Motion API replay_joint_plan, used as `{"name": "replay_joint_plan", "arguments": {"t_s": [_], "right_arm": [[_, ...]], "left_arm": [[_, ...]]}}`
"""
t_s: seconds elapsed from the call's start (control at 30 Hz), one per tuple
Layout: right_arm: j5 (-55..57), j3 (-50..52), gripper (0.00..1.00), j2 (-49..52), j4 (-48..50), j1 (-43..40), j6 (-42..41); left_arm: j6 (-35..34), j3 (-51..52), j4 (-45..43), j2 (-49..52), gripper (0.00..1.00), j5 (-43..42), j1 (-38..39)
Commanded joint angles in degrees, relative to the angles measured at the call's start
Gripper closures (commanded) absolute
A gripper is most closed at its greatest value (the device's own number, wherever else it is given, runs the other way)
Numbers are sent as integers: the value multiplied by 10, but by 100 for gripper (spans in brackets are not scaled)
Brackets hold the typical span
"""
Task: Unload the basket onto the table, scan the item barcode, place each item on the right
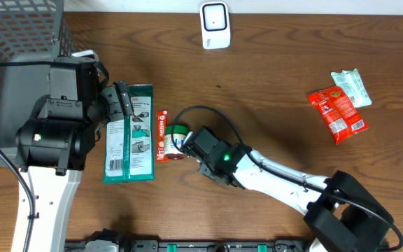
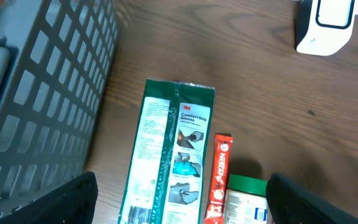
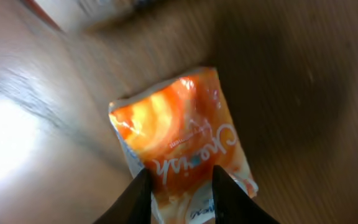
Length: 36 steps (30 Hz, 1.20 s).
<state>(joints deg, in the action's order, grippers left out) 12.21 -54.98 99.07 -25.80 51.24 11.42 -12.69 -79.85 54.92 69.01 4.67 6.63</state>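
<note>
Presently the right gripper [image 3: 182, 186] is partly open over the orange sachet's [image 3: 179, 124] end while the left gripper [image 2: 184, 182] hangs wide open.

Orange sachet [image 3: 179, 137]: glossy, white script lettering, slightly crumpled, tilted, filling the centre of right wrist frame; mostly hidden near centre of overhead frame. Barcode scanner [image 1: 215, 25]: white, upright, top centre of overhead frame, well apart from sachet.

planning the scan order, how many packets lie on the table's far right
2: a red packet near the right edge and a white-and-green packet right beside it. Nothing seems hidden there.
</note>
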Motion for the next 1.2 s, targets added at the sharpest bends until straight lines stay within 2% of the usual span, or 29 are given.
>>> {"name": "replay_joint_plan", "arguments": {"t_s": [0.0,0.2,0.47,0.57,0.7,0.93,1.17], "right_arm": [[58,32,75,-4,25,-4,-6],[58,44,77,-4,42,-34,-5],[57,43,72,-5,41,-92,-39],[57,38,61,-16,41,-94,-55],[55,23,56,-28,43,-90,-56],[-8,7,57,-45,23,-88,-56],[-11,9,61,-42,16,-88,-25]], "left_arm": [[-5,-2,-1,2,13,5,-1],[-5,-2,-1,2,13,5,-1],[-5,-2,-1,2,13,5,-1],[-5,-2,-1,2,13,5,-1],[-5,-2,-1,2,13,5,-1],[-5,-2,-1,2,13,5,-1],[-5,-2,-1,2,13,5,-1]]}}
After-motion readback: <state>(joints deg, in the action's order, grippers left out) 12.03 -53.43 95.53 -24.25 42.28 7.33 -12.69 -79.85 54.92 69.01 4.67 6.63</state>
